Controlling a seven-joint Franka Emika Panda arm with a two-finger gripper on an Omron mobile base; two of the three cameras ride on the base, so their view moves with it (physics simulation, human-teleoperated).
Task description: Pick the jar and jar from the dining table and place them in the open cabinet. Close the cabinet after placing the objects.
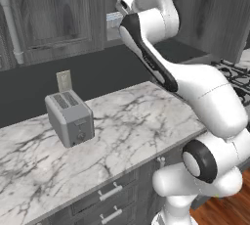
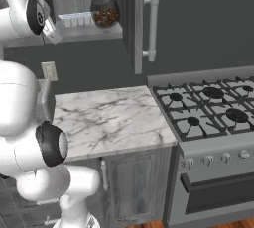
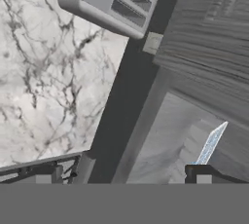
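Squat round jar [image 2: 104, 10] of brown contents sits on the open wall cabinet's shelf [image 2: 94, 31], just right of the raised tool [image 3: 121, 174], whose fingers stand apart around nothing. Judging from this, back the tool straight out before swinging the door [image 2: 138, 21] shut by its bar handle [image 2: 152, 24].

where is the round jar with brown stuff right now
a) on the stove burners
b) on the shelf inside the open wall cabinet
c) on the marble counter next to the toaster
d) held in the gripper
b: in the right base view the squat round jar stands on the cabinet shelf, beside the open door with its silver bar handle, well above the marble counter.
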